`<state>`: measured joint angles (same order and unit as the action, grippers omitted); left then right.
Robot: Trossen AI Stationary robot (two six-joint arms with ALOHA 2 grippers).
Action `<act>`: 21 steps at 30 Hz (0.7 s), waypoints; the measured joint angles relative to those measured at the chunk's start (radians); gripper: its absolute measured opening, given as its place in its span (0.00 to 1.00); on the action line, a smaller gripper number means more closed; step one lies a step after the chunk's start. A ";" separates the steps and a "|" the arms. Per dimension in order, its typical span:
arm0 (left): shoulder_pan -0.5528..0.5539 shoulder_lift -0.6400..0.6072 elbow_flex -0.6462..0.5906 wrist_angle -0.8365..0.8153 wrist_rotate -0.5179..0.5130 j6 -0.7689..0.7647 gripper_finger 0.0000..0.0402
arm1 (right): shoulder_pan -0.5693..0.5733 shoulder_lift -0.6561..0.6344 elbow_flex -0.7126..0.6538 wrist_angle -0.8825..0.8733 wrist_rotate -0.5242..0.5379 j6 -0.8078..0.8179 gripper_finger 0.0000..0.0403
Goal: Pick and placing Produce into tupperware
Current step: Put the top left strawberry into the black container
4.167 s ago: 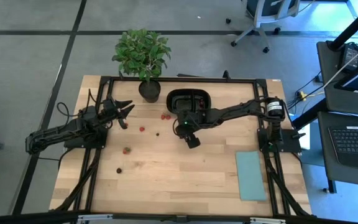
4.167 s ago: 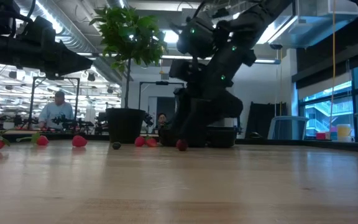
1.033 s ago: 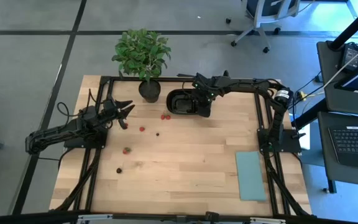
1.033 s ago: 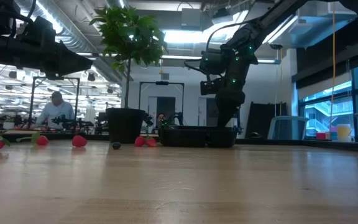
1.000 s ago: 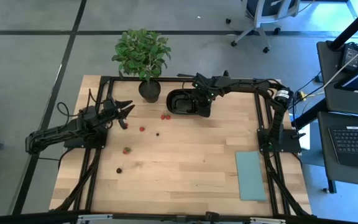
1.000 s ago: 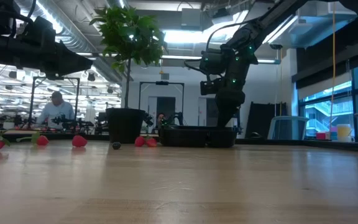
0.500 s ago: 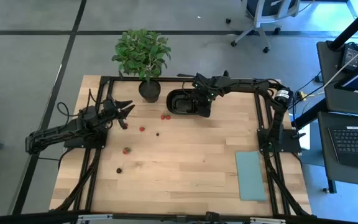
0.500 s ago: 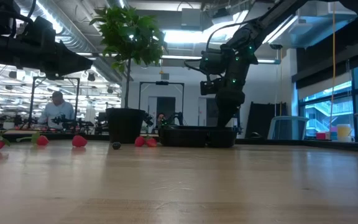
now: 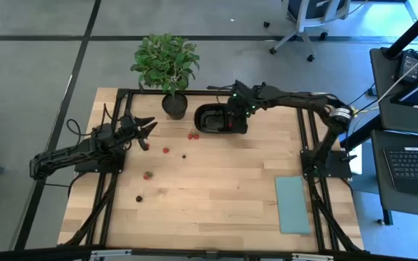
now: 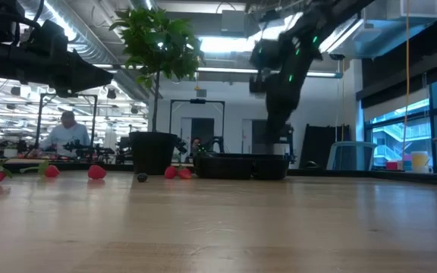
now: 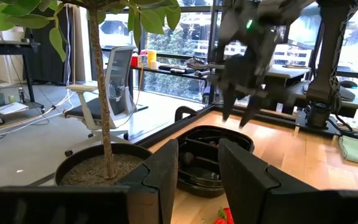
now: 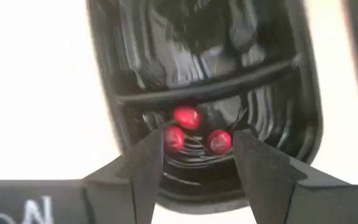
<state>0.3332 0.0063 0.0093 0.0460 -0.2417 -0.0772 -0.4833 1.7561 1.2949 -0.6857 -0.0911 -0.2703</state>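
The black oval tray [image 9: 212, 119] rests flat on the table at the far middle, beside the plant pot. Three red berries [image 12: 194, 130] lie in one of its compartments. My right gripper [image 12: 197, 134] hangs open and empty just above that compartment, fingers pointing down; it also shows in the high view [image 9: 240, 121]. More berries lie loose on the table: two red ones [image 9: 192, 135], a red one [image 9: 165, 150], a dark one [image 9: 183, 154], a red one [image 9: 147, 175] and a dark one [image 9: 138, 198]. My left gripper [image 9: 146, 132] waits open and empty over the table's left side.
A leafy potted plant [image 9: 167, 65] stands in its dark pot [image 9: 174, 106] just left of the tray. A flat pale teal rectangle [image 9: 293, 204] lies near the right front. Bare wood lies between the loose berries and the teal rectangle.
My right gripper has risen a little above the tray and shifted slightly toward the table's right edge. A red berry that was at my right gripper now lies in the tray; the other berries on the table have stayed where they were.
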 joint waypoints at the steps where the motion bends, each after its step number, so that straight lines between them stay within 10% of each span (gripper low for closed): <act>1: 0.000 0.000 0.000 0.001 0.000 0.000 0.27 | 0.003 -0.036 -0.001 -0.010 -0.020 -0.001 0.49; 9: 0.000 0.000 0.000 0.018 0.000 0.000 0.27 | 0.003 -0.370 -0.202 0.134 -0.135 -0.001 0.49; 21: 0.000 0.000 0.000 0.016 0.000 0.001 0.27 | 0.067 -0.724 -0.693 0.812 -0.141 0.112 0.49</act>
<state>0.3336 0.0063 0.0093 0.0624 -0.2417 -0.0765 -0.4166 1.0319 0.6020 0.1261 -0.2321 -0.1587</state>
